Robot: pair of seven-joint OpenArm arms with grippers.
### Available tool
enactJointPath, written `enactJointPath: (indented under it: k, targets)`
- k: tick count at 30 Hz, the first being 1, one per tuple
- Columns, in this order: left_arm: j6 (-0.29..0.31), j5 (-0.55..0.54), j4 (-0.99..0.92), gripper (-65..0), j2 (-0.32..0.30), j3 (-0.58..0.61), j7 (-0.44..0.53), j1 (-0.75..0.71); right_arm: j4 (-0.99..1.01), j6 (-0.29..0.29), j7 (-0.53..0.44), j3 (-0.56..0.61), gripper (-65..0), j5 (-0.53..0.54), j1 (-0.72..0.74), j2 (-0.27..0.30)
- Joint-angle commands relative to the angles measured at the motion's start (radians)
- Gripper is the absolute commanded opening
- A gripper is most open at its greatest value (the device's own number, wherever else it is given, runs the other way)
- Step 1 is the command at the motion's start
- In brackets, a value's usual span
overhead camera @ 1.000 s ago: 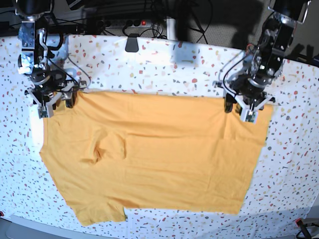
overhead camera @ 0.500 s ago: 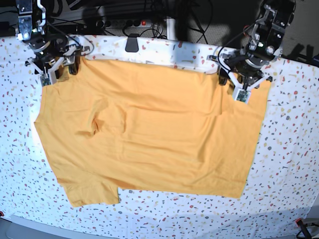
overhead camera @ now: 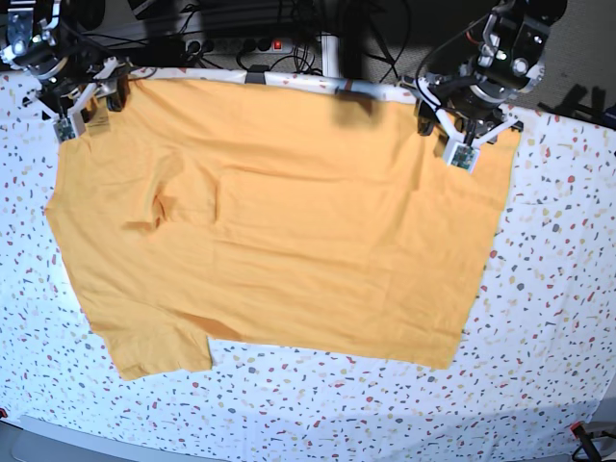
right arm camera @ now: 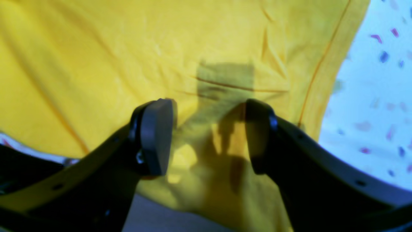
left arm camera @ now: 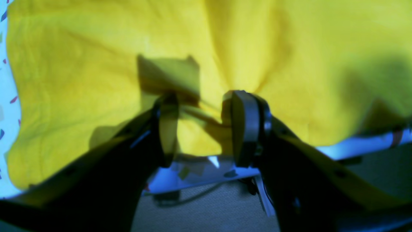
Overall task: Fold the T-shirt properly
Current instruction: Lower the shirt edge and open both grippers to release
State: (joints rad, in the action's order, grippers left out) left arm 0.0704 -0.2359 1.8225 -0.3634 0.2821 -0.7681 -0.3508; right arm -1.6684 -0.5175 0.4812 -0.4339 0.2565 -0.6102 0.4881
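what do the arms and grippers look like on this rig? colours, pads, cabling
Both arms are black-and-silver metal with loose black cables looped along them. The left gripper and right gripper have black bodies with white parts in the base view. Up close, the left gripper and right gripper each show two black curved fingers ending in flat, rounded grey pads. No readable markings.

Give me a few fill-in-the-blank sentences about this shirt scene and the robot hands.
1. The plain orange-yellow cotton T-shirt lies spread on a white speckled ____.
2. In the base view, its short ____ lies at the lower left.
3. In the left wrist view, cloth is bunched between the left hand's two ____.
4. The number of hands at the T-shirt's far edge is ____.

Missing words: tablecloth; sleeve; fingers; two.
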Motion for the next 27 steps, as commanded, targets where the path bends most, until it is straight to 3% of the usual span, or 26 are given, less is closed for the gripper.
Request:
enactJointPath:
  k: [1, 7, 22, 27]
  targets:
    - [0.005, -0.015, 0.004, -38.7, -0.006, 0.003, -0.047, -0.010, -0.010, -0.002, 0.002, -0.016, -29.4, -0.016, -0.005, 0.032]
    - [0.005, -0.015, 0.004, -38.7, -0.006, 0.003, -0.074, -0.011, -0.010, 0.002, -0.003, -0.018, -29.4, -0.016, -0.003, 0.077]
    - [0.005, -0.015, 0.072, -38.7, -0.006, 0.003, -0.091, -0.012, -0.010, 0.002, -0.032, -0.018, -29.4, -0.016, 0.047, 0.077]
    - [0.005, 0.045, 0.118, -38.7, -0.005, 0.001, -0.017, -0.009, -0.010, 0.000, -0.024, -0.018, -29.4, -0.008, 0.106, 0.077]
